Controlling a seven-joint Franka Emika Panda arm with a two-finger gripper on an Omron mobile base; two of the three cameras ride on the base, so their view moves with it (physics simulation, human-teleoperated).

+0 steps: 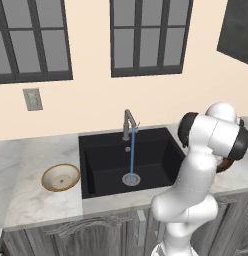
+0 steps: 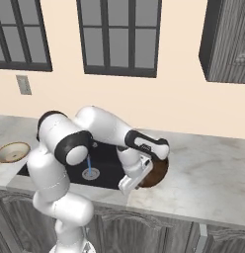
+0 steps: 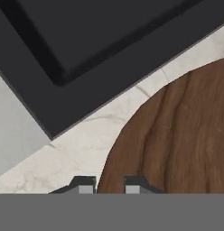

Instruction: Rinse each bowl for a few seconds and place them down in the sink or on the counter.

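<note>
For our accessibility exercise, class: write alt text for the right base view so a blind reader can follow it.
A white robot arm bends down over a marble counter, its gripper at the rim of a dark brown bowl beside a black sink where water runs from the tap. A tan-rimmed bowl sits on the counter at far left, below dark-framed windows.

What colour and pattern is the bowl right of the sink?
Dark brown with wood-like grain streaks; the bowl shows best in the hand view.

Thin blue water stream [image 1: 132, 155] runs from the grey angular tap [image 1: 128, 123] into the matte black sink [image 1: 103, 162]; tan-rimmed cream bowl [image 1: 60, 177] sits on the marble counter [image 1: 31, 197].
</note>
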